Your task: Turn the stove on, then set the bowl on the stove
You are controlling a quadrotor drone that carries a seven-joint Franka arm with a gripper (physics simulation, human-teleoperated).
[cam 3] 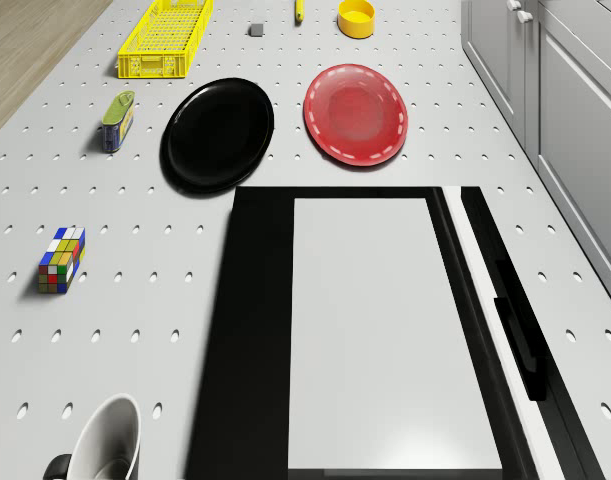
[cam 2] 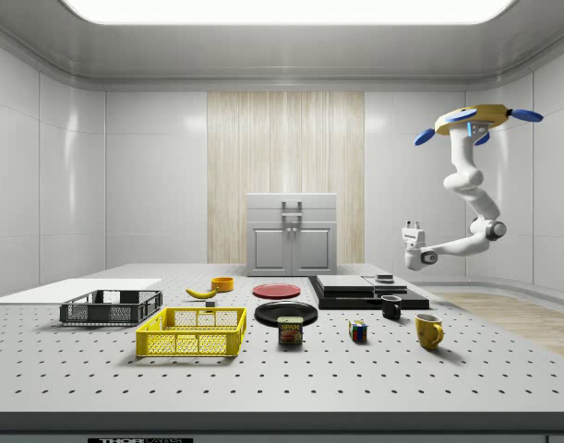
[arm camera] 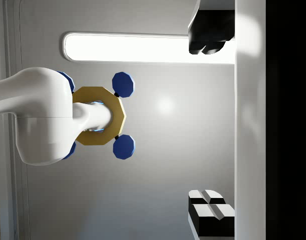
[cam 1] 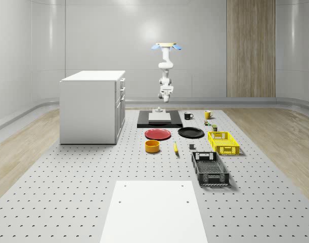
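The stove point(cam 1: 160, 122), a black base with a pale plate point(cam 3: 385, 330), lies at the table's far end, level with the cabinet's far end. A black bar-shaped control point(cam 3: 515, 335) sits on its edge strip. The orange bowl point(cam 1: 152, 146) point(cam 3: 356, 17) stands nearer the camera, past the red plate. The drone point(cam 1: 167, 46) point(cam 2: 473, 120) hovers high just beyond the stove's far end. Its arm bends down, and the gripper point(cam 2: 413, 225) point(cam 1: 166, 91) hangs above that end, pointing upward. In the wrist view the open gripper point(arm camera: 211, 120) faces the drone point(arm camera: 98, 116) and holds nothing.
A white cabinet point(cam 1: 93, 106) stands at the whole-scene view's left. Red plate point(cam 1: 158, 133), black plate point(cam 1: 190, 132), black mug point(cam 1: 188, 116), yellow mug point(cam 1: 207, 114), yellow basket point(cam 1: 223, 142), black crate point(cam 1: 210, 168), banana point(cam 1: 176, 148) and Rubik's cube point(cam 3: 61, 260) lie around the stove.
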